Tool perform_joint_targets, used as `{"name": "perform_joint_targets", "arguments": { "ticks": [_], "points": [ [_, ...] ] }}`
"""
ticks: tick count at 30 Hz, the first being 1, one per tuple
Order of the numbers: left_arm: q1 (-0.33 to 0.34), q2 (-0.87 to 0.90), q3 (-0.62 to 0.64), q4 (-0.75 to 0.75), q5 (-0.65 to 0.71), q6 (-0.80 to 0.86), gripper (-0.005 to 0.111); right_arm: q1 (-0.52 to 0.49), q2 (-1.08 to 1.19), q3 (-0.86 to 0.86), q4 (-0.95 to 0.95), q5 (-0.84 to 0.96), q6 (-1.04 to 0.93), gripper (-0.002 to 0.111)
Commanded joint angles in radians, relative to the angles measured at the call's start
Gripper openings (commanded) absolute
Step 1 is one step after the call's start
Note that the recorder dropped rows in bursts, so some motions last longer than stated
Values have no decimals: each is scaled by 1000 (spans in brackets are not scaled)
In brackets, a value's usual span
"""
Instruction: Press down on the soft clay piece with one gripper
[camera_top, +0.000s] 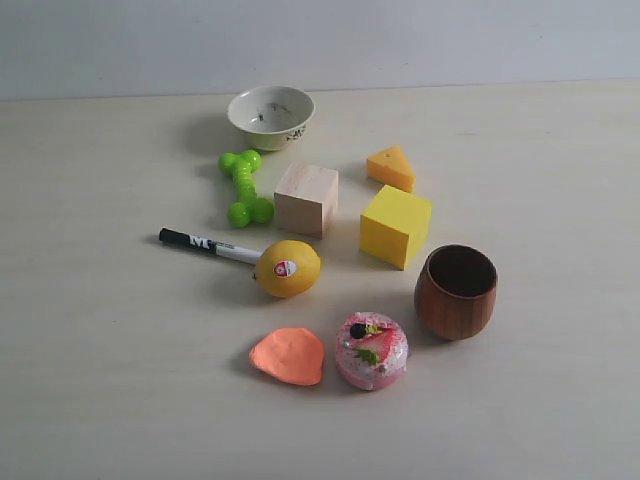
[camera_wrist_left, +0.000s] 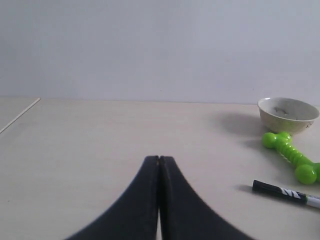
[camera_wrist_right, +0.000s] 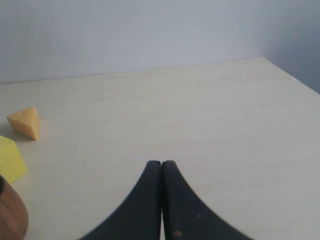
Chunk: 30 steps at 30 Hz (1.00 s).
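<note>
Pale tabletop (camera_top: 100, 380) was backed by a plain whitish wall (camera_top: 320, 40), and two containers were set on it. At the far side, a cream bowl (camera_top: 271, 115) was seen with dark markings on its inner wall. A brown wooden cup (camera_top: 456, 291) was stood upright at the right, its inside lost in shadow, so its contents could not be told. The soft clay piece (camera_top: 289, 355) was laid flat near the front, just beside a pink toy cake (camera_top: 371, 350) and in front of a stickered lemon (camera_top: 288, 268). A marker (camera_top: 208, 244) was pointed at the lemon. A green bone toy (camera_top: 246, 187), a wooden cube (camera_top: 307, 199), a yellow cube (camera_top: 396, 226) and an orange cheese wedge (camera_top: 391, 168) were grouped between the bowl and the cup. The left gripper (camera_wrist_left: 159, 165) and the right gripper (camera_wrist_right: 161, 166) were each shown only in their wrist views, with black fingers pressed together on nothing, above bare table and well apart from the clay.
</note>
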Motion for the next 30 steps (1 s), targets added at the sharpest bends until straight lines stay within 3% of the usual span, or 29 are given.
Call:
{"name": "perform_joint_targets", "arguments": {
  "ticks": [1,6,14,18,24,28,30],
  "points": [
    [-4,-6,-2,-2,-13,5,0,2,-6,5,2,-8,-4,0],
    [-4,-6,-2,-9,-20,-64,0,2,-6,5,2,-8,-4,0],
    [-4,-6,-39,-11,-208,-183,0,2,-6,5,2,-8,-4,0],
    [-8,19,-156,-9,-145,-176,0,2,-6,5,2,-8,-4,0],
    [-12,198,-400,-9,15,-167,0,2,-6,5,2,-8,-4,0],
    [-78,348,-561,-52,115,-111,0,2,-6,5,2,-8,-4,0],
    [-154,466,-680,-169,167,35,0,2,-6,5,2,-8,-4,0]
  ]
}}
